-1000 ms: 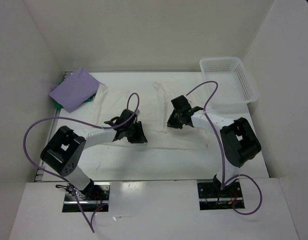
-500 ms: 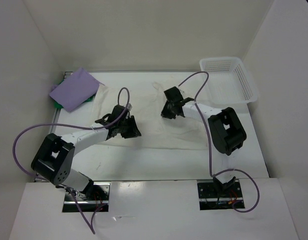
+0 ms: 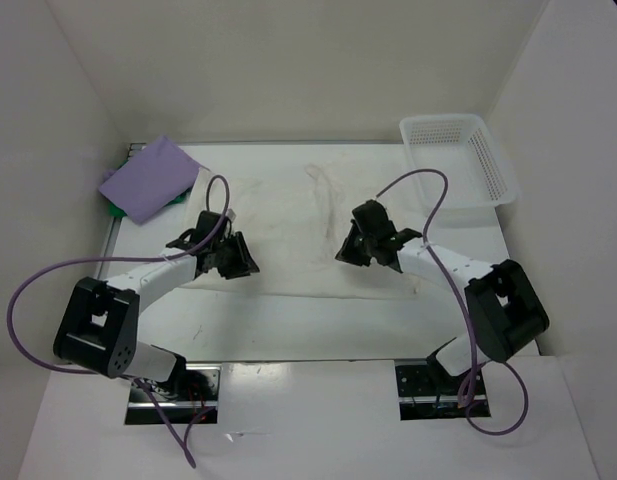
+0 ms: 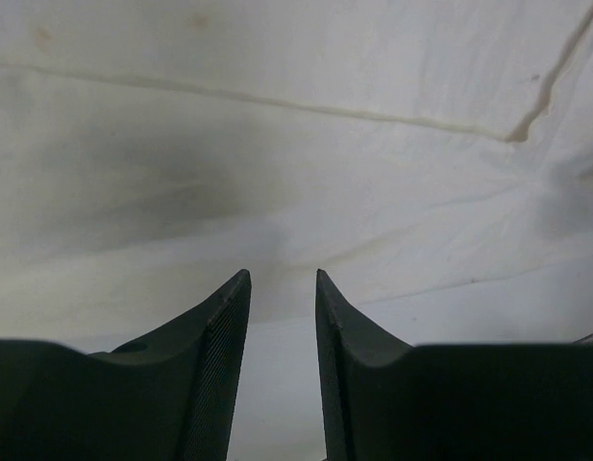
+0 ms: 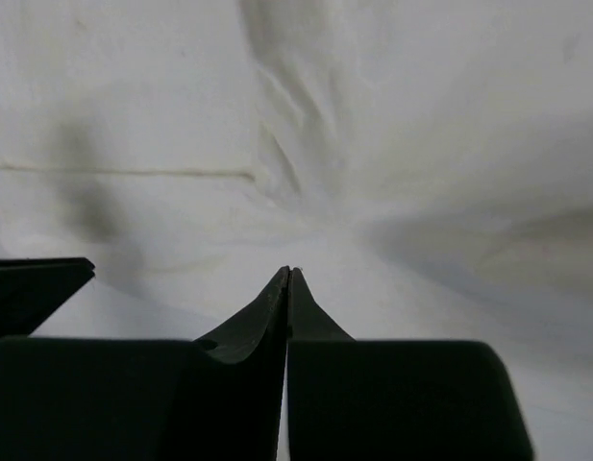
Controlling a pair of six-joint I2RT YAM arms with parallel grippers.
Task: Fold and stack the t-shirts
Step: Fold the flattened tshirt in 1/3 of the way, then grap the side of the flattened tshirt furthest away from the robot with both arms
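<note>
Over the white t-shirt (image 3: 288, 215), left gripper (image 4: 282, 279) has slid leftward, jaws parted; right gripper (image 5: 288, 273) closed.

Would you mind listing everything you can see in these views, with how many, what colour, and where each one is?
white t-shirt: one, white, spread flat and wrinkled across the middle of the table
purple t-shirt: one, light purple, folded at the far-left corner
green t-shirt: one, bright green, under the purple one with only an edge showing
mesh basket: one, white plastic, far-right corner
table: one, white
cables: two, purple, one looping along each arm
left gripper: one, black, over the shirt's left part, jaws slightly apart with nothing between them
right gripper: one, black, over the shirt's right part, jaws shut
</note>
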